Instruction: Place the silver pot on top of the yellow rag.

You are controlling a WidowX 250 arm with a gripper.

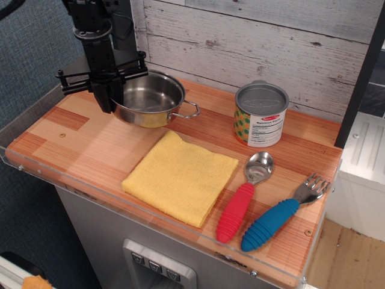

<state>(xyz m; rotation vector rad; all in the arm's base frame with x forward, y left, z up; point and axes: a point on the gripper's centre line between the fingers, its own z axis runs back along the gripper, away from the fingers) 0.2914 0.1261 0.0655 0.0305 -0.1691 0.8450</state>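
Observation:
The silver pot (150,99) is shiny, round and shallow, with a wire loop handle pointing right. It hangs tilted above the back left of the wooden counter. My gripper (110,95) is shut on the pot's left rim and holds it up. The yellow rag (180,176) lies flat and folded on the counter, in front of and to the right of the pot. The pot's yellow underside reflection shows it is above the wood, apart from the rag.
A labelled tin can (260,114) with a grey lid stands at the back right. A red-handled spoon (243,198) and a blue-handled fork (280,215) lie right of the rag. A plank wall (252,36) is behind; a clear plastic lip (90,195) edges the counter.

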